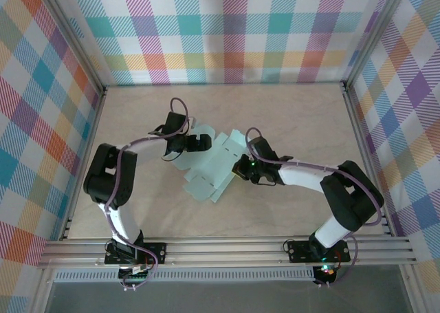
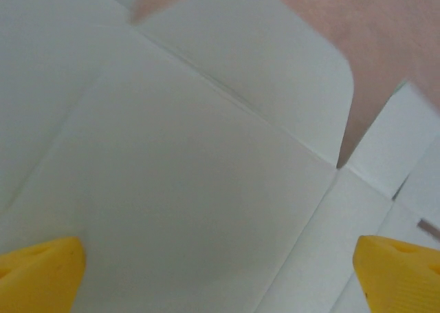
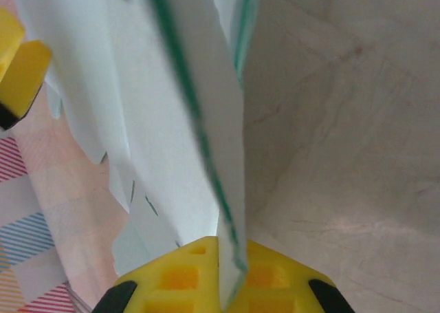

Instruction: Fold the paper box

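Both arms bend inward over the table [image 1: 289, 113], the left gripper [image 2: 220, 272] spread wide with the paper box [image 1: 218, 163] lying just beneath its fingers, while the right gripper [image 3: 223, 278] is pinched closed on a raised edge of that sheet.

Matt thin-card paper box [image 1: 218, 158], smooth marbled table [image 1: 275, 106]
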You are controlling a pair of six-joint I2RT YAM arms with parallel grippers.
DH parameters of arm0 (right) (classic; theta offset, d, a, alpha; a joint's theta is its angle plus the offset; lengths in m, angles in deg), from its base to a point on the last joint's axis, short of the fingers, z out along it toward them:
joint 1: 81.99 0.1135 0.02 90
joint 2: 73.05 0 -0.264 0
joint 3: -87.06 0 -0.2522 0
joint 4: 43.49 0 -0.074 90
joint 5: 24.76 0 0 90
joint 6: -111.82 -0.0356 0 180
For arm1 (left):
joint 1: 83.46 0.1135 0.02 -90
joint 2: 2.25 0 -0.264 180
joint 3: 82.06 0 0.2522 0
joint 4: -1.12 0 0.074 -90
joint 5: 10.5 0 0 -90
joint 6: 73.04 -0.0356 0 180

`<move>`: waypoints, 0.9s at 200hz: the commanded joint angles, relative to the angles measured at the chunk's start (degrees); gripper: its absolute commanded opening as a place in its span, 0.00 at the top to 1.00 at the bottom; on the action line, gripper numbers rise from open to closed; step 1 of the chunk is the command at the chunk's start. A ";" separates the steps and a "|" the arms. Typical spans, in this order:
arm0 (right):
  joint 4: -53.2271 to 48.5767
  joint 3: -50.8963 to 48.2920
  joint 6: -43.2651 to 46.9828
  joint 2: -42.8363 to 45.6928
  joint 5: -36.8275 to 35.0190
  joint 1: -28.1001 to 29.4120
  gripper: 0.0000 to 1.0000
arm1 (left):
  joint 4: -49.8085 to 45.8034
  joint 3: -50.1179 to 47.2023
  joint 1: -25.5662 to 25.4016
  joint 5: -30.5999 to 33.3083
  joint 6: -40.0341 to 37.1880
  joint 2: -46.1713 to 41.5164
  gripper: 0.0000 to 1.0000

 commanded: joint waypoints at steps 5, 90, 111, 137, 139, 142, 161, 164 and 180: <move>-15.87 8.19 19.17 -2.34 10.37 -5.07 1.00 | -11.54 4.34 -1.64 2.05 -5.23 -5.18 0.00; -60.45 36.50 60.97 -19.54 2.66 -9.99 1.00 | -21.59 9.16 -2.29 -6.39 -12.78 -2.50 0.00; -62.41 42.10 64.45 -23.95 0.53 -10.79 1.00 | -22.13 7.72 -2.34 -7.15 -13.02 -2.36 0.00; -62.60 47.12 64.29 -26.69 1.64 -12.47 0.85 | -20.06 3.80 -2.51 -8.90 -10.80 -3.71 0.00; -62.27 47.09 64.04 -26.56 1.76 -12.57 0.83 | -19.77 3.51 -2.56 -9.04 -10.48 -3.95 0.00; -61.71 47.06 63.73 -26.33 1.95 -12.70 0.81 | -19.20 2.63 -2.60 -9.33 -10.07 -4.36 0.00; -55.00 43.20 60.58 -22.17 3.81 -13.32 0.50 | -15.97 -1.77 -3.12 -10.19 -7.60 -7.42 0.00; -53.13 42.02 60.18 -21.18 4.18 -13.41 0.47 | -15.58 -2.41 -3.21 -10.10 -7.33 -7.93 0.00; -42.14 33.35 56.85 -14.00 4.37 -13.81 0.35 | -14.06 -5.53 -3.48 -9.09 -6.18 -10.44 0.00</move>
